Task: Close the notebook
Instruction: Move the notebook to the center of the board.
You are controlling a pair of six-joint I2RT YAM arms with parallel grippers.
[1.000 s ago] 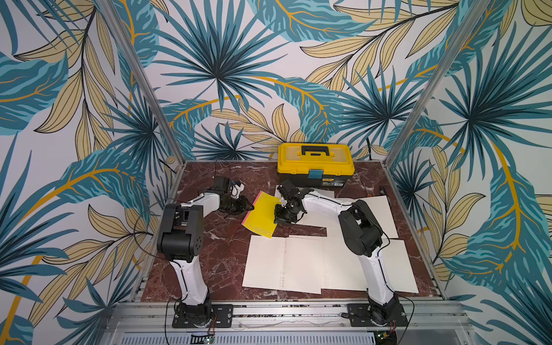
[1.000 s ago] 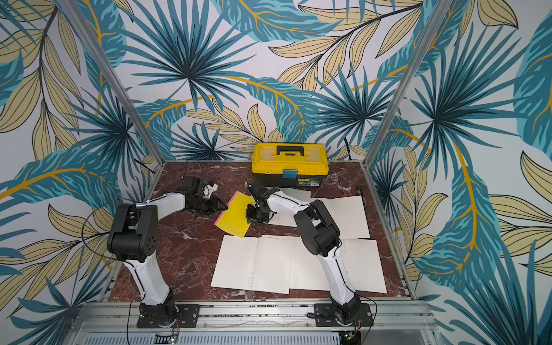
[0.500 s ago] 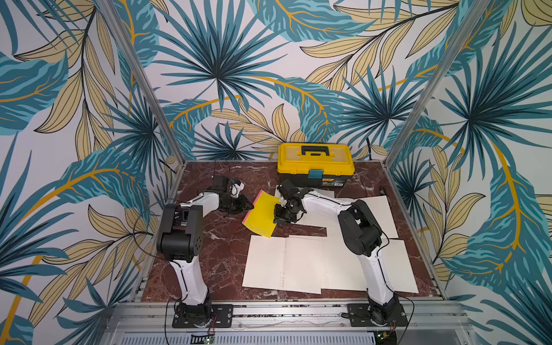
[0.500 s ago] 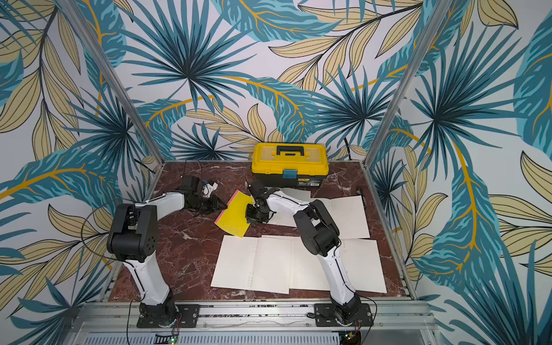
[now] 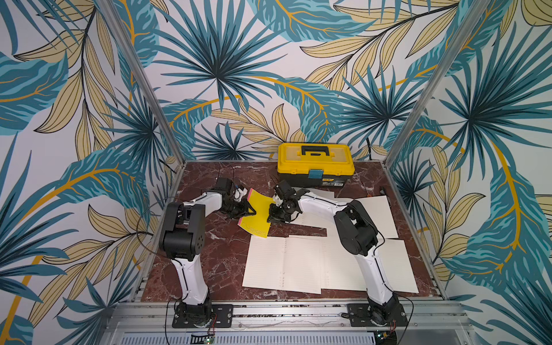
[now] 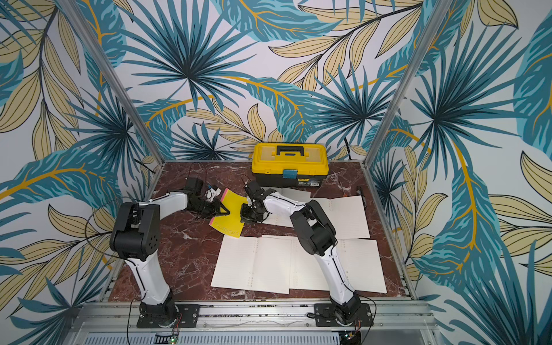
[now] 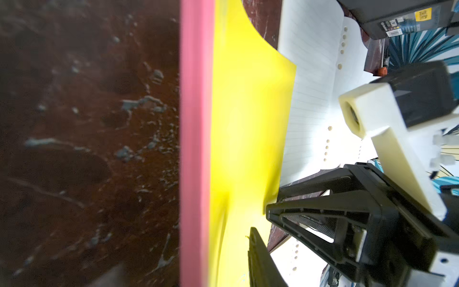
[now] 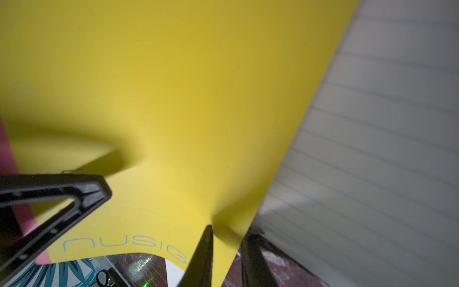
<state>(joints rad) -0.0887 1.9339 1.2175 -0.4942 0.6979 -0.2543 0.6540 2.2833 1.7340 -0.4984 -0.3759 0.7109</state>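
Pale blue lettering is showing near one curled edge of the yellow notebook cover (image 8: 173,111) in the right wrist view, reading roughly "nusic", its last letters running off the edge. The stickers (image 7: 407,21) on the yellow-and-black plastic toolbox (image 5: 316,162) are appearing too blurred to read.

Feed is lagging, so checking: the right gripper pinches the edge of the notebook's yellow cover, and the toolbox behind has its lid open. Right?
No: the toolbox lid is shut, as both top views show. The rest holds: the right gripper pinches the edge of the yellow cover, seen in the right wrist view.
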